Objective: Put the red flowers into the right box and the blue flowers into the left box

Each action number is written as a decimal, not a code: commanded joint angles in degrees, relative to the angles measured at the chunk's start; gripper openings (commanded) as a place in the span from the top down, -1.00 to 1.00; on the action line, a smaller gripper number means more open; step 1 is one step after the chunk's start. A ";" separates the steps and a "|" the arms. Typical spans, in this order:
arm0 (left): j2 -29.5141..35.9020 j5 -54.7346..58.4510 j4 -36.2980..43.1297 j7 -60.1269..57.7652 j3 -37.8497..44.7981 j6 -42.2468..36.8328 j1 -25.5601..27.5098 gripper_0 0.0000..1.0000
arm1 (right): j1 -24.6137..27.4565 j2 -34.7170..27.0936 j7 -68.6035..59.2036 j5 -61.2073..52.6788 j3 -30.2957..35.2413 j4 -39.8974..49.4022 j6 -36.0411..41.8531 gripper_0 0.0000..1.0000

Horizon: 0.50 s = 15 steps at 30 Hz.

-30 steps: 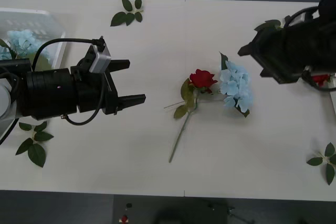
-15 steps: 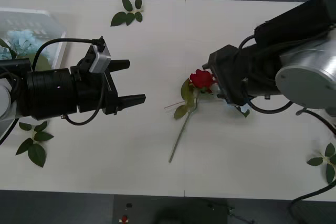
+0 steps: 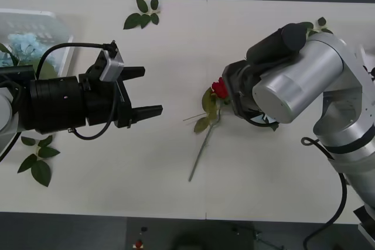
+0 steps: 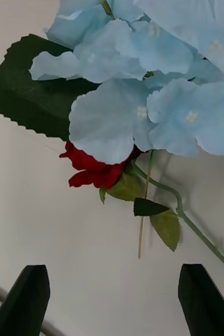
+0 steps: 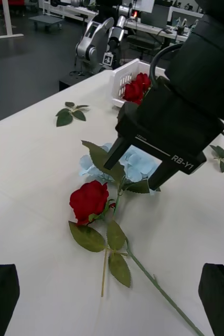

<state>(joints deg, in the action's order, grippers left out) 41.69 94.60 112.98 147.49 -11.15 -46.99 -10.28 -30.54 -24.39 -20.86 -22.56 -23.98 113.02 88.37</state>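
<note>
White right box (image 5: 123, 80) with red flowers (image 5: 137, 88); both grippers' fingers released.

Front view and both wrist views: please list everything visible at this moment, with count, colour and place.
Red rose: one, deep red, lying mid-table, stem towards the near edge.
Blue flower: one, pale blue, on the table beside the rose, under the right hand.
Left box: one, white slatted crate, far left of the table, pale blue flowers inside.
Right box: one, white, at the table's right end, red roses inside.
Loose leaf sprigs: several, green, scattered near the table edges.
Table: one, white.
Left hand: black, open, hovering left of the rose.
Right hand: black, open, above the blue flower.
</note>
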 commanded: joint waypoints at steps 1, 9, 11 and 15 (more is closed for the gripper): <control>-0.47 0.67 1.81 2.89 0.86 0.23 -0.09 -1.00 | -1.28 0.83 -0.33 2.26 -0.54 -1.04 -2.59 -0.43; -0.47 0.67 1.81 2.89 0.86 0.23 -0.09 -1.00 | -1.28 2.50 -0.24 6.12 -1.94 -5.35 -7.16 -0.44; -0.47 0.67 1.81 2.89 0.86 0.23 -0.09 -1.00 | -1.28 3.03 -0.24 6.74 -1.94 -6.76 -7.25 -0.44; -0.47 0.67 1.81 2.89 0.86 0.23 -0.09 -1.00 | -1.28 3.03 -0.15 6.92 -1.94 -8.51 -8.21 -0.44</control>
<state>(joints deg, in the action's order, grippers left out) 41.69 94.60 112.98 147.49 -11.15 -46.99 -10.28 -30.54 -21.92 -20.85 -15.96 -26.63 104.37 80.99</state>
